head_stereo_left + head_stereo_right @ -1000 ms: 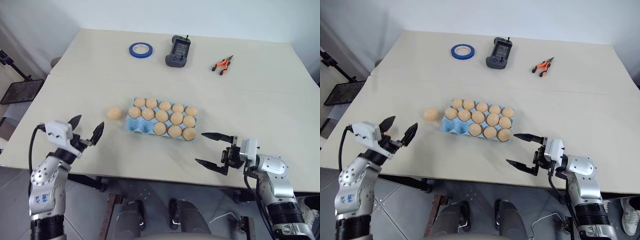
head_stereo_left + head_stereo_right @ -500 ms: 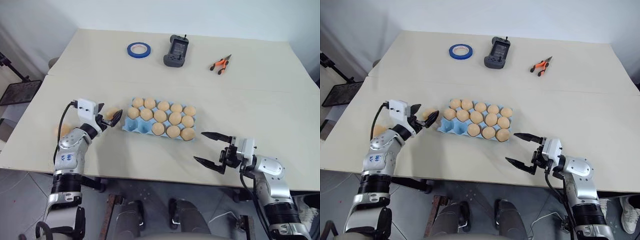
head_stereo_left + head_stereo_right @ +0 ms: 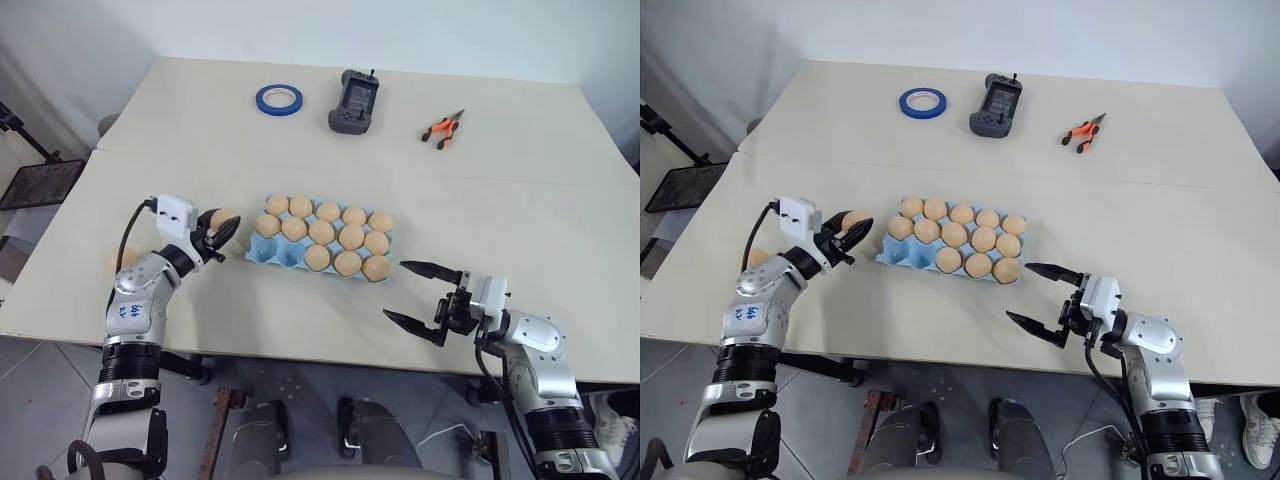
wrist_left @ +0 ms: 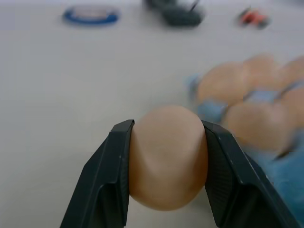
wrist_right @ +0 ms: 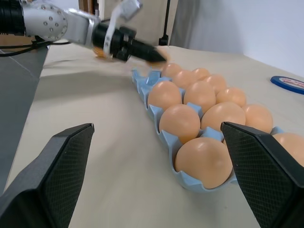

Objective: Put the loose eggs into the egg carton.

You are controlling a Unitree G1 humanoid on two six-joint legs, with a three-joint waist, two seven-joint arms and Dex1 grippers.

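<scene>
The light blue egg carton [image 3: 267, 252] lies mid-table with several tan eggs in its cups; two cups at its near left corner stand bare. Just left of it, my left gripper [image 3: 222, 224] is shut on a loose egg [image 4: 166, 166], one black finger on each side. A second loose egg [image 3: 126, 258] lies on the table further left, beside my left forearm. My right gripper [image 3: 395, 289] stands open near the table's front edge, right of the carton's near right corner, with nothing between its fingers.
At the far side of the table lie a blue tape roll [image 3: 279, 98], a black handheld device [image 3: 353, 100] and orange-handled pliers [image 3: 444, 129]. A black mesh stand [image 3: 40, 182] sits off the table's left edge.
My left gripper came forward and rightward to the egg beside the carton and shut on it. The right arm kept still.
</scene>
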